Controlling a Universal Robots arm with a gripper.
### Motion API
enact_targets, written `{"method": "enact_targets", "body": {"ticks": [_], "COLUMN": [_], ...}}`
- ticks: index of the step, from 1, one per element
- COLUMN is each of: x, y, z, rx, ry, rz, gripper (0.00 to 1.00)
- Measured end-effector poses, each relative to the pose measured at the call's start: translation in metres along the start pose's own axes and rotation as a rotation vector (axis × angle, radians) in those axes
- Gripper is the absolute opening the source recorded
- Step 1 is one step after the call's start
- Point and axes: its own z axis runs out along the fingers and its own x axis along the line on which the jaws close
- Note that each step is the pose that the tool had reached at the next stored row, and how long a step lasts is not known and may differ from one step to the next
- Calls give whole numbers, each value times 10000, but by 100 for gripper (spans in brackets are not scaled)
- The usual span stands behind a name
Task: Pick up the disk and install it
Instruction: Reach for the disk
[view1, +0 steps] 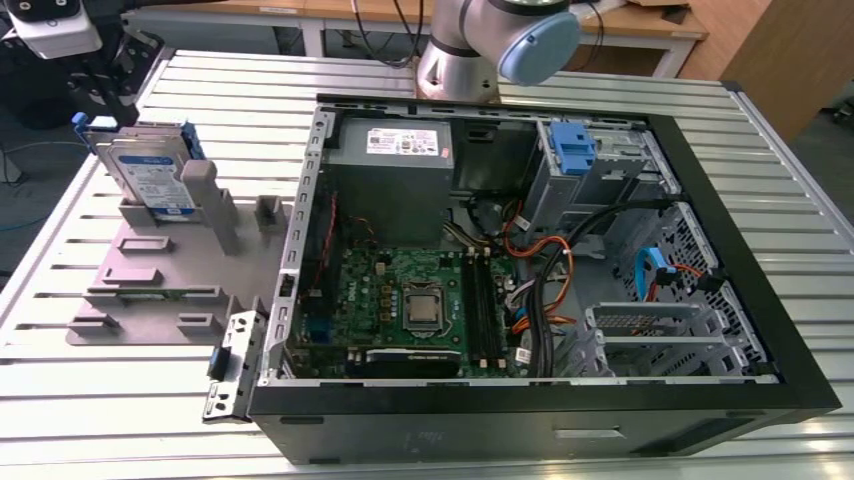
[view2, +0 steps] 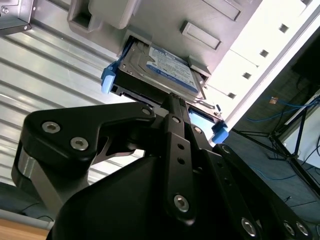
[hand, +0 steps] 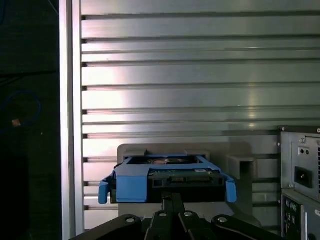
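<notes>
The disk (view1: 147, 170) stands on edge in a grey holder (view1: 154, 262) at the exterior view's left, its white-and-blue label facing out and blue carrier rails around it. My gripper (view1: 107, 105) hangs just above its upper edge. In both wrist views the disk (view2: 160, 67) (hand: 167, 177) lies straight ahead of the fingers. The gripper (view2: 172, 102) (hand: 172, 196) has its two black fingers drawn together, tips at the middle of the disk's near edge. Nothing shows between them. The disk is still seated in the holder.
An open computer case (view1: 694, 200) lies to the exterior view's right of the holder, with a motherboard, cables, a grey power-supply box (view1: 400, 170) and a drive cage holding a light-blue bracket (view1: 570, 150). The arm's base (view1: 461, 50) stands behind the case. All rest on a ribbed metal table (view1: 80, 400).
</notes>
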Motion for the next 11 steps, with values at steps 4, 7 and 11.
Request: {"method": "enact_targets", "body": {"ticks": [4,7,11], "x": [0,0,0], "y": [0,3,6], "z": [-1,1,3], "rx": [2,2,2], "ry": [1,0,1], "rz": [0,0,-2], "gripper": [11,11,11]}}
